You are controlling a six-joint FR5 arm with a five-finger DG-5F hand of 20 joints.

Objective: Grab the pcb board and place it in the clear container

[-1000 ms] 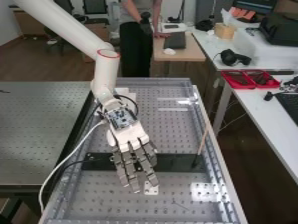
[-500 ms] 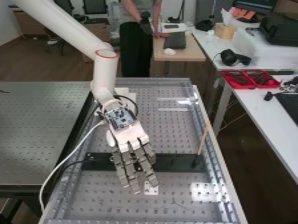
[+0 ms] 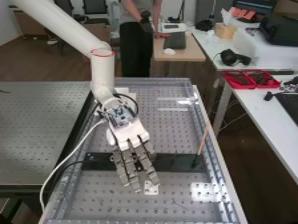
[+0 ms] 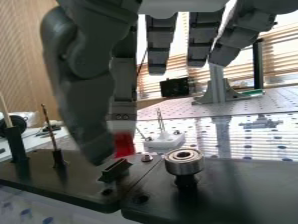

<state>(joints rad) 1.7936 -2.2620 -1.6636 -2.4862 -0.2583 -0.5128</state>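
PCB board: position cannot be told.
Hand (image 3: 130,135): open, fingers extended, lowered right down at the dark plate (image 3: 178,162).
Change: red-ringed joint of the arm (image 3: 102,72) displaced slightly toward the high view's left.

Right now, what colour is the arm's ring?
The ring is red, clearest in the high view.

A small white board (image 3: 151,191) with dark spots lies on the perforated surface (image 3: 100,197).
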